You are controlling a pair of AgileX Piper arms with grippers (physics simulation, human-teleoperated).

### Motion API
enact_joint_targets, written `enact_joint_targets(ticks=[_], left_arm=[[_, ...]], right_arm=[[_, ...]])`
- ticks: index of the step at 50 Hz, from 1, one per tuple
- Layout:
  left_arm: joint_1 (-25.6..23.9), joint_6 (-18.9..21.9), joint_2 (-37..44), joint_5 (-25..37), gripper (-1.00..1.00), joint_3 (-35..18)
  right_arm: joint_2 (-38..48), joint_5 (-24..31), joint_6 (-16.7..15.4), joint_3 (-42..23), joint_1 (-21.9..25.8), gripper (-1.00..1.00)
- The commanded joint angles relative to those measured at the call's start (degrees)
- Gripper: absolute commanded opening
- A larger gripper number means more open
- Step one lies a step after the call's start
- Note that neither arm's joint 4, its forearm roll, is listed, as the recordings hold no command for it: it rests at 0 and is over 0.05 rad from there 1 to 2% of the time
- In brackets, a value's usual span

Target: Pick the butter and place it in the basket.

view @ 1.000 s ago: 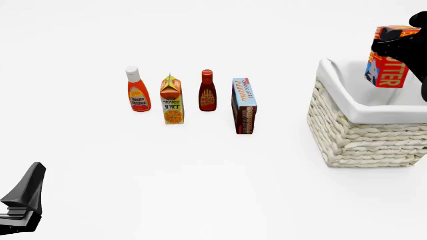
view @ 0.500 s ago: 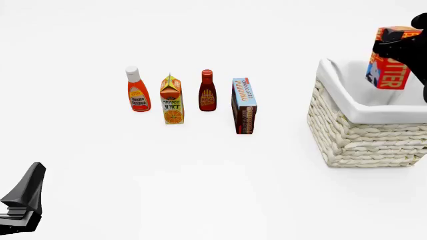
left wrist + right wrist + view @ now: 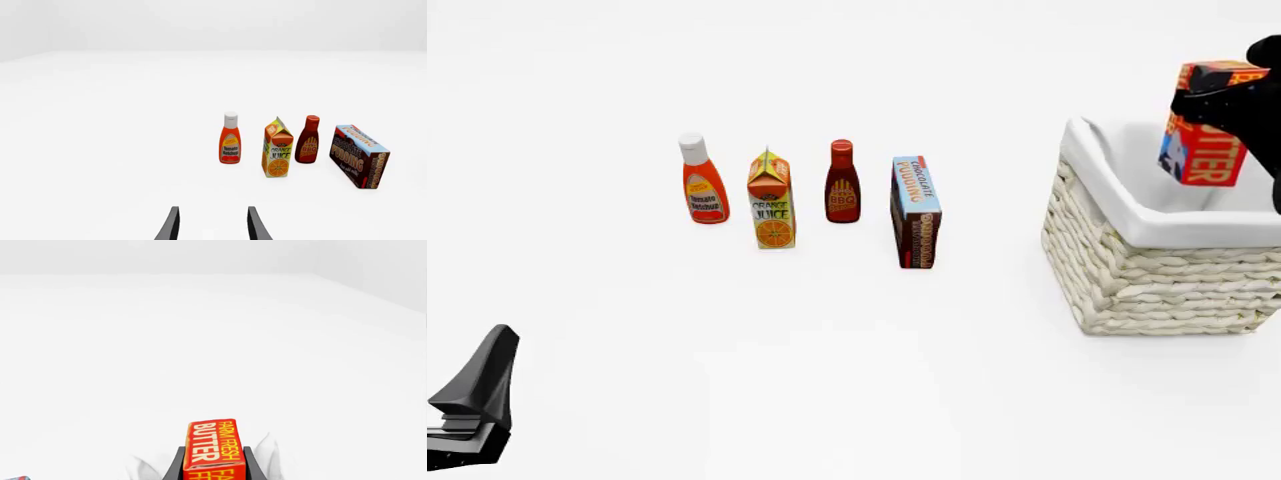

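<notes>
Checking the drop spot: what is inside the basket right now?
Only white lining shows inside the basket; its floor is hidden by the near wall. The butter hangs above it, held in the right pincer.

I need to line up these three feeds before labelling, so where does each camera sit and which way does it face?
Front: fixed above and behind the arms, looking forward and down; shows the left gripper and the right gripper holding the butter over the basket.
Left wrist: behind the open left gripper, facing the groceries.
Right wrist: behind the butter.
Front and left wrist share the orange juice carton.
</notes>
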Motion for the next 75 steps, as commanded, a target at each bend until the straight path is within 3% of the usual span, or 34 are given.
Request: enact_joint_targets(ticks=[1,75], left_arm=[[0.0,0.0,0.0,0.0,1.0,0.0],[0.0,0.0,0.0,0.0,1.0,0.0]], right_arm=[[-0.87,-0.4,0.88,-0.32,0.0,-1.0],[3.07,-1.13,-0.81,-0.25,-0.85,-1.0]])
